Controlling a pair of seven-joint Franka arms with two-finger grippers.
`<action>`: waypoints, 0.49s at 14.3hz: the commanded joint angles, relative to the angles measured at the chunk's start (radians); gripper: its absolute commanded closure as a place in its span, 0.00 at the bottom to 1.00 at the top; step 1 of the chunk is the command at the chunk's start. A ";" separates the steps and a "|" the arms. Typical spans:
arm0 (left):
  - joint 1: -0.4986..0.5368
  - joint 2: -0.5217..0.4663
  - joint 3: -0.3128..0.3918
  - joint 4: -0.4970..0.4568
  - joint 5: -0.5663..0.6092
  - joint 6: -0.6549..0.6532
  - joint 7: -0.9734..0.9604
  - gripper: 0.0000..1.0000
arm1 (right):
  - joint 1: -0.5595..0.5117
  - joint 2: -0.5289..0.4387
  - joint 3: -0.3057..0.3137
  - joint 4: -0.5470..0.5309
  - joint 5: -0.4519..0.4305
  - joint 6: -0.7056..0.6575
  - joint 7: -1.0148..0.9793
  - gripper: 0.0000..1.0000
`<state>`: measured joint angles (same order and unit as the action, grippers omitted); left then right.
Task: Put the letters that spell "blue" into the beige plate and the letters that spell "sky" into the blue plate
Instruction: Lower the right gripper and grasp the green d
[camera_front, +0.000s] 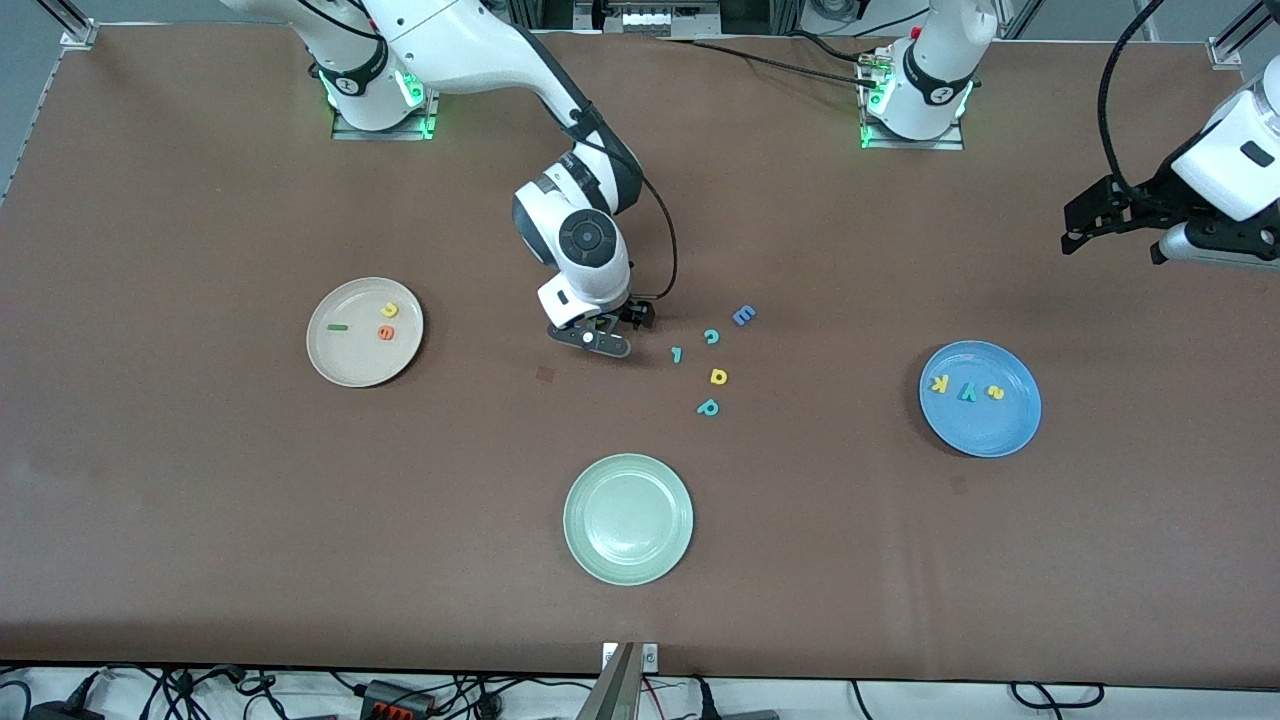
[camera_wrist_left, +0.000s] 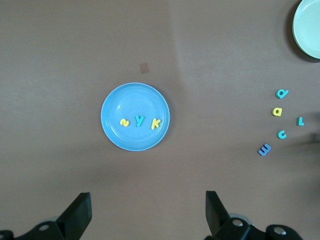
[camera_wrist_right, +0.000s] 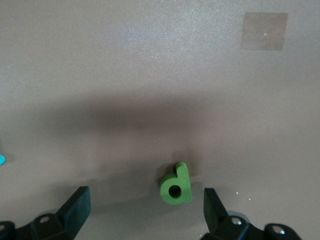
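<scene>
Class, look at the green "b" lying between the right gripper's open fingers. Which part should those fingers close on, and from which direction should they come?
Probably from straight above. The green "b" lies flat on the table, so only its edges can be gripped. The right gripper is open astride it; close on the round bowl's two outer sides, the widest, firmest part, rather than the thin stem.

Mid-height in the frame, the first plate (camera_front: 345, 365) lies toward the right arm's end, holding one letter trio (camera_front: 386, 333). The second plate (camera_front: 1000, 430), toward the left arm's end, holds another trio (camera_front: 967, 392). Loose letters (camera_front: 718, 376) cluster at frame centre, with the third plate (camera_front: 628, 520) at lower centre.
</scene>
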<state>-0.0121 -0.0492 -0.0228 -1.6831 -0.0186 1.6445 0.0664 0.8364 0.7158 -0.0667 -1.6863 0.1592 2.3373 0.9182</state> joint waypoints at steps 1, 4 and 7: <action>0.000 0.017 0.003 0.037 -0.018 -0.023 0.016 0.00 | 0.003 0.002 -0.010 0.014 0.019 -0.010 0.005 0.03; -0.002 0.015 -0.005 0.037 -0.004 -0.031 0.013 0.00 | 0.004 0.002 -0.010 0.008 0.019 -0.012 -0.002 0.13; -0.002 0.018 -0.006 0.045 -0.003 -0.028 -0.011 0.00 | 0.004 0.002 -0.009 0.002 0.019 -0.013 -0.007 0.27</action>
<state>-0.0136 -0.0459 -0.0271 -1.6770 -0.0187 1.6396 0.0642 0.8361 0.7160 -0.0715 -1.6870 0.1593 2.3344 0.9181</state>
